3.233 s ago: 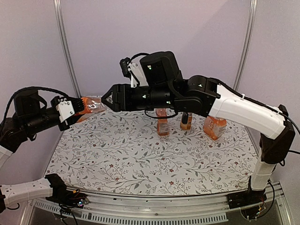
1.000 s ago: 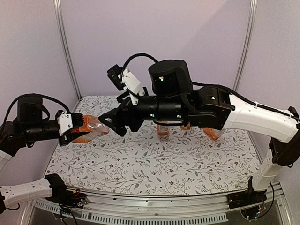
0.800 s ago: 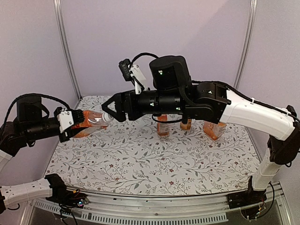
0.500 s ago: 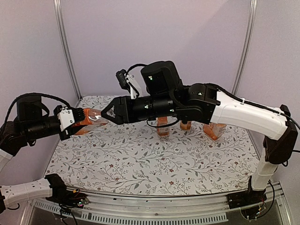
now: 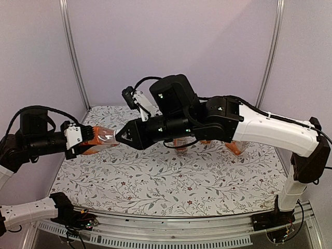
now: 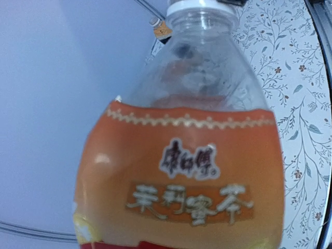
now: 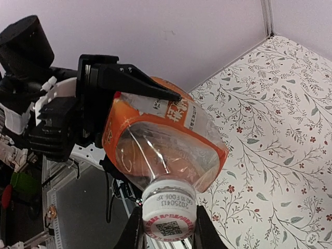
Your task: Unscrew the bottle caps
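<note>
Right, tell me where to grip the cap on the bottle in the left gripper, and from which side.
Grip the cap by its round side wall, coming end-on along the neck. The left gripper holds the bottle roughly on its side, cap pointing outward; the right gripper pinches it that way.

The right arm [image 5: 270,129] wears a long white shell on its rear link, which narrows toward bulky, rounded black joint housings [image 5: 174,96] dotted with small green lights. Near its wrist sits a white bracket with a black camera [image 5: 136,97], fed by a thin black cable [image 5: 148,79]. The right gripper [image 5: 120,136] is black and wedge-shaped. The left arm [image 5: 36,141] is mostly black, with a thick black cable [image 5: 31,109], a white block [image 5: 72,136] behind the left gripper [image 5: 92,141], and a white lower link [image 5: 28,211].
</note>
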`<state>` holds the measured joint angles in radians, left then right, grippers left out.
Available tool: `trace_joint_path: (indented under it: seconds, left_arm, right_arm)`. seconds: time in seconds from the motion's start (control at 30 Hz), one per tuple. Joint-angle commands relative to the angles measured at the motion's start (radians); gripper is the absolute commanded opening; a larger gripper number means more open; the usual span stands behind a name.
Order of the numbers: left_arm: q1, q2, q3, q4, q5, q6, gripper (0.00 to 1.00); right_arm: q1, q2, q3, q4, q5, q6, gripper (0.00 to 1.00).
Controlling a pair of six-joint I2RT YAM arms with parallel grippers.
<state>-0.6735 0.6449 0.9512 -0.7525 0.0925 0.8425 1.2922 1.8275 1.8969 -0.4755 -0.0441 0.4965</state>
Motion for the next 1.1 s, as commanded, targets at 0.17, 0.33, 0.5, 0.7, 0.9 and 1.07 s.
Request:
trace_joint_path:
  seconds: [0.17,0.33,0.5,0.7,0.9,1.07]
  left_arm:
    - [-0.015,0.047,0.090,-0.504,0.504,0.084,0.26]
    - [-0.015,0.058,0.092,-0.561,0.493,0.111,0.26]
    - [-0.015,0.059,0.101,-0.565,0.468,0.116,0.25]
    - [-0.015,0.061,0.101,-0.543,0.486,0.097,0.25]
    - [-0.014,0.038,0.065,-0.484,0.395,0.035,0.25]
    - [-0.014,0.010,0.014,-0.389,0.304,-0.013,0.24]
  right_arm:
    - [0.299,-0.065,-0.151,-0.015,0.427,-1.117,0.00]
    - [0.363,-0.053,-0.222,0.074,0.630,-1.534,0.00]
    - [0.391,-0.053,-0.318,0.246,0.760,-1.861,0.00]
    - [0.394,-0.049,-0.305,0.273,0.706,-1.846,0.00]
    - [0.365,-0.136,-0.424,0.351,0.683,-1.718,0.00]
    - [0.323,-0.317,-0.610,0.439,0.690,-1.553,0.00]
